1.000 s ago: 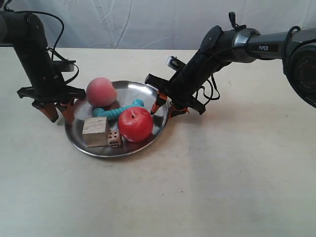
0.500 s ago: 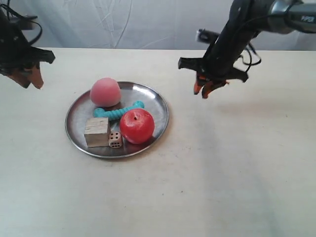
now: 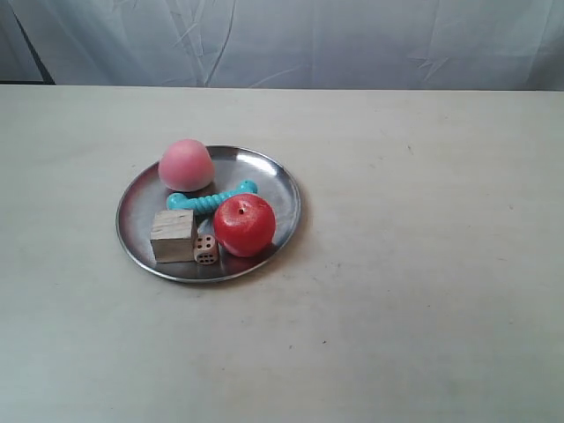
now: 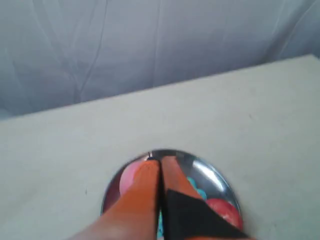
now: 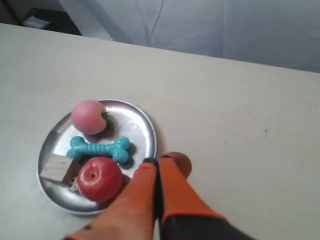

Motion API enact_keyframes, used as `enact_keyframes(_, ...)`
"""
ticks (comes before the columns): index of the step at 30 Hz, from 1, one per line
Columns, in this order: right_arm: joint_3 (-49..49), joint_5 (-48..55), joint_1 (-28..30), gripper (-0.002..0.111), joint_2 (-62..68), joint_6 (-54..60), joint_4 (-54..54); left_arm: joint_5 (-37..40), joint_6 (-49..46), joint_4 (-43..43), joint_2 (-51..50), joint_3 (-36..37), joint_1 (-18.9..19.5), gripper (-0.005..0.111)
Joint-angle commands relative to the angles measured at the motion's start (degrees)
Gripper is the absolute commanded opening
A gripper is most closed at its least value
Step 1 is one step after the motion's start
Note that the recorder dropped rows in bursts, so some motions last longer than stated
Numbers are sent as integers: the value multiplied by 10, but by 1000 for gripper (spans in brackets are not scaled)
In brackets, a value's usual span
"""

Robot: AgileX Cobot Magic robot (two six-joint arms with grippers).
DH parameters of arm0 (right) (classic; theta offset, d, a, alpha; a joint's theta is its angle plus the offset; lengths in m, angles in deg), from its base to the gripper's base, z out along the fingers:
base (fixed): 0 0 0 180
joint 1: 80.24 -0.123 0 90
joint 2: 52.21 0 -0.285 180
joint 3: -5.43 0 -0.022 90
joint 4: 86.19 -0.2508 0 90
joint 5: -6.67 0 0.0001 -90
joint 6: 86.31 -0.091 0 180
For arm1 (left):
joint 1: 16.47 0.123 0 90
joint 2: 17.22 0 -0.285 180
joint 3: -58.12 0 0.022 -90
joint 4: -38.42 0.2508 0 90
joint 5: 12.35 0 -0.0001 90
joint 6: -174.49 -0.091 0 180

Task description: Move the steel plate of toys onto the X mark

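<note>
— Two arms were down at that steel plate (image 3: 269, 181) a second ago, one at either side of its rim. Now neither shows in the exterior view at all.

— Backed right off, yes. The left gripper (image 4: 159, 161) hangs above the plate with its orange fingers pressed together on nothing. The right gripper (image 5: 160, 162) is the same, clenched and empty, high above the counter.

— And the plate?

— Flat on the cream counter (image 3: 423, 291), in the half toward the exterior view's left edge, well in from the far edge and from every corner. It hasn't budged in the last half second. The load's all aboard: pink peach (image 3: 186, 165), turquoise bone (image 3: 211, 200), red apple (image 3: 244, 225), wooden cube (image 3: 173, 235), and the die (image 3: 205, 249) tucked between cube and apple.

— So is it on the X mark?

— Can't tell. I make out no cross on the bare counter, so it may well lie under the plate. Letting go and pulling clear looks to me like a finished placement rather than a pause before another lift.
</note>
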Motion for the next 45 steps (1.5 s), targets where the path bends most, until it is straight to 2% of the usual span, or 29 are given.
enact_keyframes(1,-208,-143,-38,1,-141,7,-29,-164,-105,-101,171,183,-2,0)
enact_keyframes(4,-362,-262,-46,1,-225,7,-40,-197,-106,-58,243,259,-2,0)
enact_keyframes(7,-439,-236,-46,1,-287,7,-68,-169,-106,13,286,281,-2,0)
enact_keyframes(8,-455,-200,-46,1,-308,7,-68,-159,-106,28,298,283,-2,0)
enact_keyframes(13,-465,-111,-46,1,-328,7,-68,-160,-106,28,305,283,-2,0)
enact_keyframes(18,-465,-103,-41,1,-365,15,-64,-160,-106,28,306,283,-2,0)
enact_keyframes(23,-465,-180,18,1,-474,48,10,-160,-106,28,306,283,-2,0)
enact_keyframes(28,-479,-186,86,1,-578,48,66,-160,-106,28,306,283,-2,0)
enact_keyframes(33,-562,-192,132,1,-635,47,67,-160,-106,28,306,283,-2,0)
enact_keyframes(40,-686,-245,138,1,-661,47,32,-160,-105,28,306,283,-2,0)
enact_keyframes(45,-712,-233,138,1,-661,47,-23,-160,-105,28,306,283,-2,0)
